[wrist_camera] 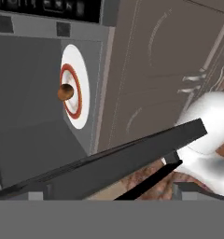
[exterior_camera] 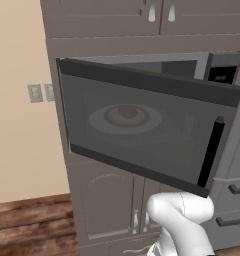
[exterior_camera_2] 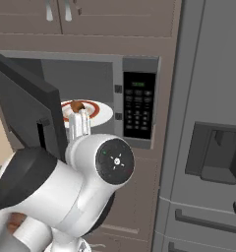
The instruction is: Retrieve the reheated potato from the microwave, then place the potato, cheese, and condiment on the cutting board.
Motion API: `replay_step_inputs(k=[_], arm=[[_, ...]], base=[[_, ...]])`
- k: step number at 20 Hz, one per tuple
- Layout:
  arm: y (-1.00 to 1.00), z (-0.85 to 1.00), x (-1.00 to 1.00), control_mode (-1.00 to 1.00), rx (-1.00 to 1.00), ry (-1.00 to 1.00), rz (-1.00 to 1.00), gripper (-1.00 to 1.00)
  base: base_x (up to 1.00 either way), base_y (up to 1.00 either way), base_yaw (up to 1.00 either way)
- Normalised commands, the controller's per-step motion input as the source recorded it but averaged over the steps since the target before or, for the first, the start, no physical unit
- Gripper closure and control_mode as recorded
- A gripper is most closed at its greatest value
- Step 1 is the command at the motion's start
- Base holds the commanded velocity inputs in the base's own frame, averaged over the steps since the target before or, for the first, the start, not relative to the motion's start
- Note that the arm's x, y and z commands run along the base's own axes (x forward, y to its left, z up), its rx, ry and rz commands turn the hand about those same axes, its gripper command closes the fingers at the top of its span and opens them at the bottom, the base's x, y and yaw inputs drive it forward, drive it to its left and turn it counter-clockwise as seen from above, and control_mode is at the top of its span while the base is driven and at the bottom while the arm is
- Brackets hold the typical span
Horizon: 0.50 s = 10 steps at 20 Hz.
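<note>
1. Left base view: I see my arm's white elbow low at the bottom, below the microwave (exterior_camera: 212, 70). Its dark glass door (exterior_camera: 142, 125) hangs swung open across most of the picture, and through the glass I make out a white red-ringed plate (exterior_camera: 99, 120) with the potato (exterior_camera: 127, 111) on it. Grey cabinets sit above and below, and a beige wall is to the left.

2. Right base view: the arm's big joint fills the lower left, and the hand reaches up toward the open cavity. The gripper (exterior_camera_2: 79, 120) stands just in front of the plate, fingers apart and holding nothing. The potato rests on the plate inside, the keypad panel (exterior_camera_2: 138, 106) to its right. The door edge stands close on the left, and the fridge (exterior_camera_2: 208, 147) is well to the right.

3. Hand view: rolled sideways. The potato sits on the ringed plate in the grey cavity, and the open door's dark edge crosses the lower picture.
</note>
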Motion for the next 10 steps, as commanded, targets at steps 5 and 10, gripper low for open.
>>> replay_step_inputs(k=[5,10], arm=[[0.1,-0.17,0.56,-1.0,0.14,0.05,-0.01,-1.0],[0.03,-0.1,0.56,-1.0,0.16,0.08,0.0,-1.0]], base=[[0.0,0.0,0.0],[0.0,0.0,0.0]])
